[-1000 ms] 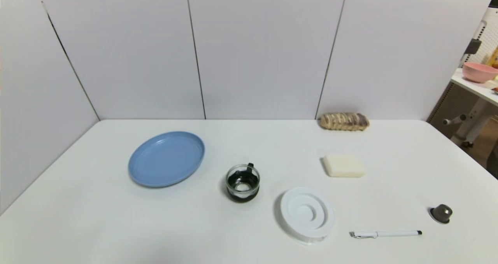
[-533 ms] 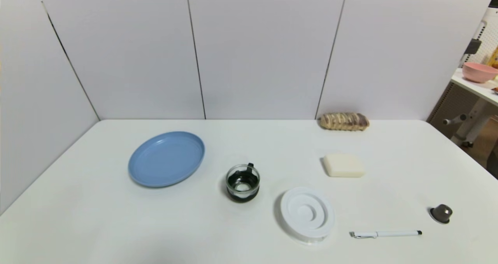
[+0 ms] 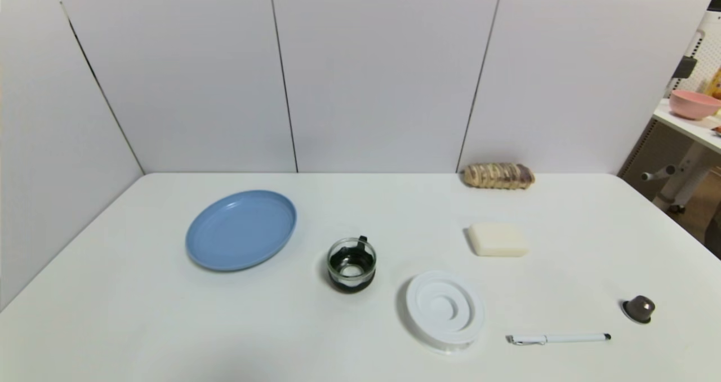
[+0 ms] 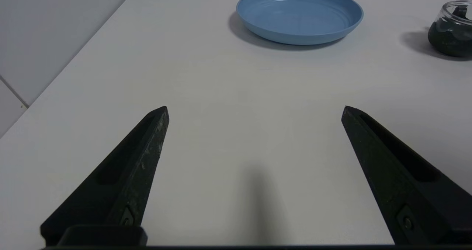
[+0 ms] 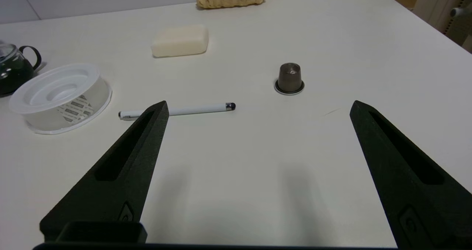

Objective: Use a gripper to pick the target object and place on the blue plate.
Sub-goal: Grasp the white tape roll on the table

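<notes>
The target object, a white round spool [image 3: 445, 310] with raised rings on its flat face and clear sides, lies on the white table near the front, right of centre; the right wrist view shows the spool [image 5: 61, 97] too. The blue plate [image 3: 241, 229] sits at the left middle, and the plate [image 4: 299, 14] shows far ahead in the left wrist view. Neither arm shows in the head view. My left gripper [image 4: 254, 108] hangs open over bare table short of the plate. My right gripper [image 5: 258, 103] is open over bare table, holding nothing.
A small black-and-glass cup [image 3: 351, 263] stands between plate and spool. A cream block [image 3: 498, 239], a bread roll [image 3: 498, 176] by the back wall, a white pen [image 3: 557, 338] and a dark capsule [image 3: 639, 307] lie on the right. Grey panels wall the back and left.
</notes>
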Robot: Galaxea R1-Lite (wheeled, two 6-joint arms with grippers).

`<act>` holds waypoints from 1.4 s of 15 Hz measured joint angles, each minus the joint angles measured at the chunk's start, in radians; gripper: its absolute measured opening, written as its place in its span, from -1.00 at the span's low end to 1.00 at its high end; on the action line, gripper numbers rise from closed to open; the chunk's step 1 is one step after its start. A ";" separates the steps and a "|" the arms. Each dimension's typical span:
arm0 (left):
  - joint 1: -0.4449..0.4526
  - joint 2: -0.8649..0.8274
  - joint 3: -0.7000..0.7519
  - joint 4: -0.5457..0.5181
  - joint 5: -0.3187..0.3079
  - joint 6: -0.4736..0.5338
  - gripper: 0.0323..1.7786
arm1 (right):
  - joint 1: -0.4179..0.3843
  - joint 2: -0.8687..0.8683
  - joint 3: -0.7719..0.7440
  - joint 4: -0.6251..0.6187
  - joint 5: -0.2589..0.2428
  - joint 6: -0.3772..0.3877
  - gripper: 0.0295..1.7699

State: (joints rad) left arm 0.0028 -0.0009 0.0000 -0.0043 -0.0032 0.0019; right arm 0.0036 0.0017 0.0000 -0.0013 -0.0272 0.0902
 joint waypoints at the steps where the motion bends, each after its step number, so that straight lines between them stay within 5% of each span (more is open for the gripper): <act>1: 0.000 0.000 0.000 0.000 0.000 0.000 0.90 | 0.000 0.000 0.000 0.000 0.000 0.000 0.92; 5: 0.001 0.036 -0.011 -0.005 0.003 0.006 0.90 | 0.000 0.000 0.000 0.000 0.000 0.000 0.92; 10: -0.029 0.386 -0.214 -0.087 -0.024 0.084 0.90 | 0.000 0.000 0.000 0.000 0.000 0.000 0.92; 14: -0.084 0.744 -0.537 -0.087 -0.187 0.284 0.90 | 0.000 0.000 0.000 0.000 0.000 0.000 0.92; 18: -0.303 1.029 -0.842 0.087 -0.396 0.586 0.90 | 0.000 0.000 0.000 0.000 0.000 0.000 0.92; 21: -0.516 1.171 -0.935 0.215 -0.436 0.716 0.90 | 0.000 0.000 0.000 0.000 0.000 0.000 0.92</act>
State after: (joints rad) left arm -0.5132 1.1704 -0.9347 0.2106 -0.4391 0.7177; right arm 0.0036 0.0017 0.0000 -0.0013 -0.0274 0.0902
